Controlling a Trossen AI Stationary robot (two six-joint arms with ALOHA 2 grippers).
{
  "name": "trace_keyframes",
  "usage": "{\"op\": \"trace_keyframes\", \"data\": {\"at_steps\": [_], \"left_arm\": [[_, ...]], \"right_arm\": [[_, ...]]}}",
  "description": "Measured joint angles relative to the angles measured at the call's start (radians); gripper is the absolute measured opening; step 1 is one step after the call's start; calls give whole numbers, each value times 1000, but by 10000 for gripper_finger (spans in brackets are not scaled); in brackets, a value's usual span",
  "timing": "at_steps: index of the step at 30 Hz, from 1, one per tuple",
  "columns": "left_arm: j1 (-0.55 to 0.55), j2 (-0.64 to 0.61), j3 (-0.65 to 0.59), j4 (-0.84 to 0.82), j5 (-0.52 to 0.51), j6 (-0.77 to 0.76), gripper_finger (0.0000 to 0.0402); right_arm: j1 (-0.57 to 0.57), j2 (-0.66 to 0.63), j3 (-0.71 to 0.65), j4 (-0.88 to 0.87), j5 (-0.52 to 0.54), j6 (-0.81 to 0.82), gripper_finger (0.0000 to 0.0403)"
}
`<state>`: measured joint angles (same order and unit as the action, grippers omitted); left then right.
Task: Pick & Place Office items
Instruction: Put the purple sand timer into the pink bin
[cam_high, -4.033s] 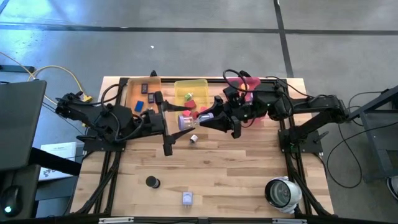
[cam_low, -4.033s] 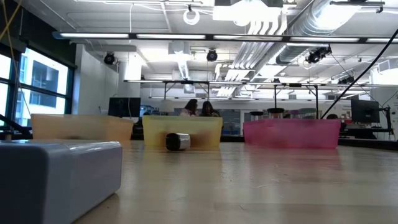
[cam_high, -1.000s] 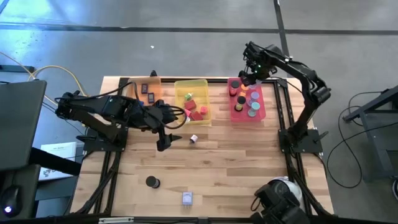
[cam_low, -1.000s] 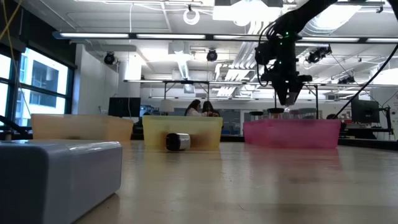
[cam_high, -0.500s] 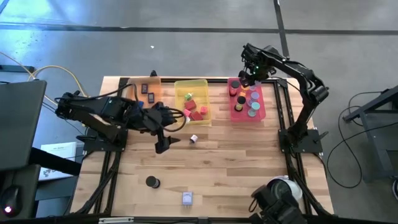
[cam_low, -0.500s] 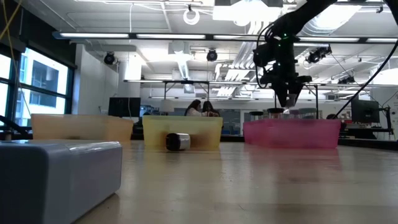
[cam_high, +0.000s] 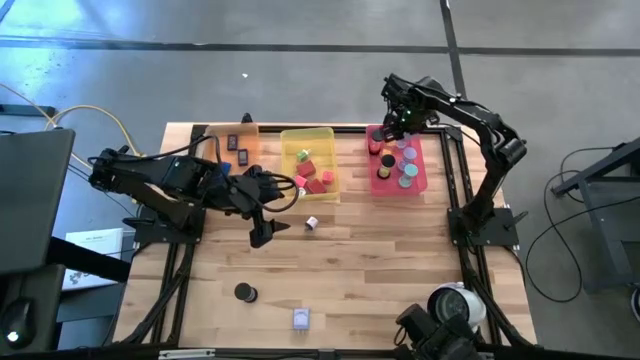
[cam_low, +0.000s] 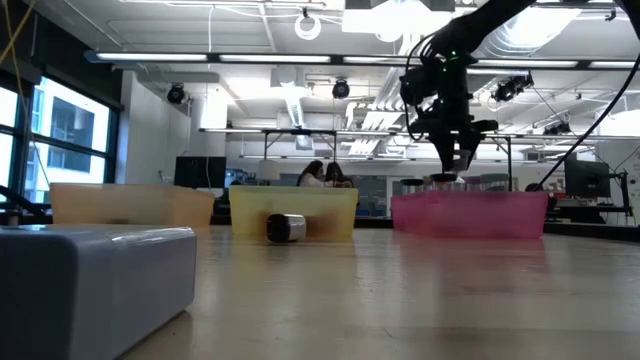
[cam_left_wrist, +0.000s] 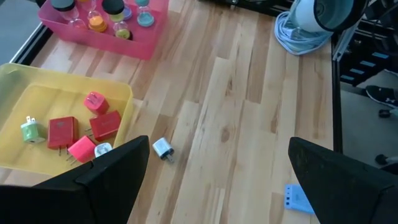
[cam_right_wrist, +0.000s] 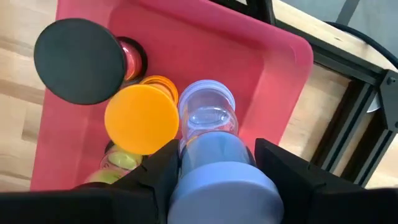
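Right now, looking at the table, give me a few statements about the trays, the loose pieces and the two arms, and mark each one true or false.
1. The right gripper is shut on a lavender-capped piece above the pink tray. True.
2. The left gripper holds a red cube. False: its jaws stand open and empty over the wood.
3. The yellow tray holds red cubes. True.
4. A black disc lies inside the orange tray. False: it sits on the bare table near the front.
5. The small white piece lies inside the yellow tray. False: it lies on the table just outside it.
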<state>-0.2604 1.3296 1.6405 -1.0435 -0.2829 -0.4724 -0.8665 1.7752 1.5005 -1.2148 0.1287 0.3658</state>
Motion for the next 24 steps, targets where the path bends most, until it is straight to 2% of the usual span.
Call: {"op": "trace_keyframes", "data": {"at_steps": [6, 17, 20, 24], "left_arm": [[0, 0, 0, 0, 21, 0, 376], [-37, 0, 0, -13, 27, -7, 376], [-44, 0, 0, -13, 23, -7, 376], [-45, 0, 0, -23, 23, -8, 376]], "right_arm": [[0, 0, 0, 0, -38, 21, 178], [-6, 3, 0, 26, -26, 58, 178], [-13, 25, 1, 24, -52, 88, 178], [1, 32, 0, 21, -24, 101, 178]]}}
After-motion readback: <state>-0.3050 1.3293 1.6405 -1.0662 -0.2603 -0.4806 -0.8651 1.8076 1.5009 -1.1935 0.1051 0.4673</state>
